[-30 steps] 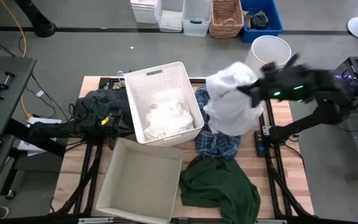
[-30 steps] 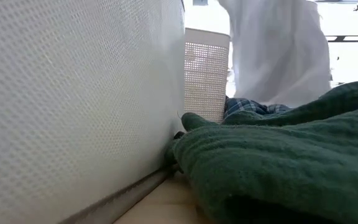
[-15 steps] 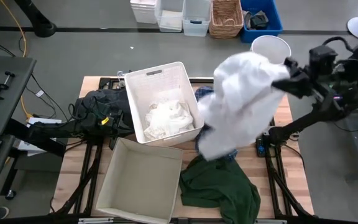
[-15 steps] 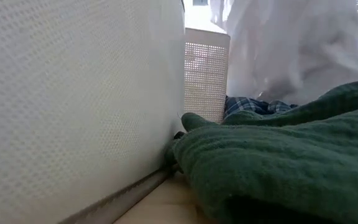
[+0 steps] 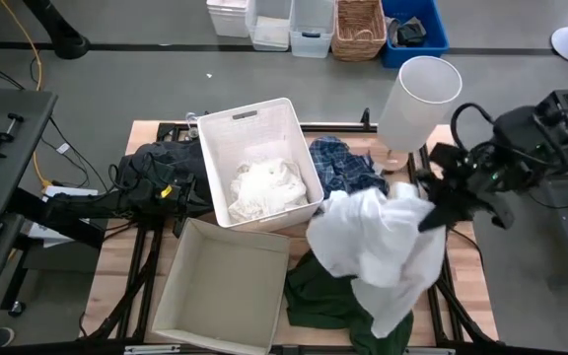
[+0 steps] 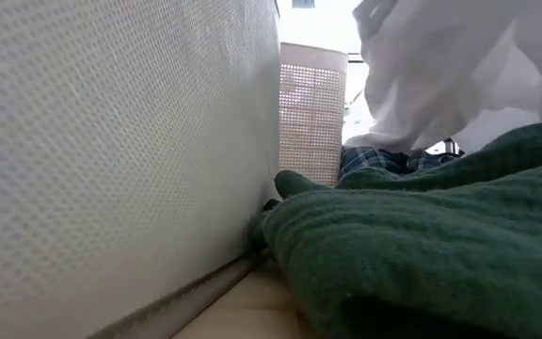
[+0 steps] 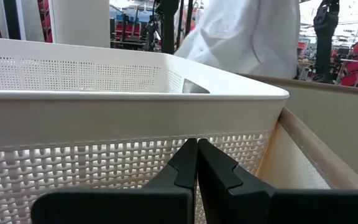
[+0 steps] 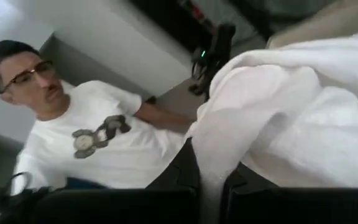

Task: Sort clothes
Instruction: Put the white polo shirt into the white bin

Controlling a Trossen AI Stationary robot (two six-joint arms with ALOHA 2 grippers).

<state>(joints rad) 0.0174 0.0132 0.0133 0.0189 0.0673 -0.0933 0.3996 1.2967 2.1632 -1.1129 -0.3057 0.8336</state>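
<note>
Above the desk's right side, the right pincer (image 5: 430, 209) pinches a rumpled white garment (image 5: 383, 251) (soft, billowing), half hiding the nubby green garment (image 5: 319, 296); the left pincer (image 7: 197, 163) is pressed together.

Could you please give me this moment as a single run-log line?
right tool: shut on white garment, held above green garment | left tool: shut, waiting by slotted basket | basket holds white clothes

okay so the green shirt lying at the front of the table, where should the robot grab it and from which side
Judging from the high view, the dark green garment lies crumpled flat, partly under the hanging white garment that the right pincer holds. The exposed bunched fold on its side toward the beige bin looks best. Come straight down from above and pinch that raised ridge; the flat cloth offers no edge from the side.
</note>
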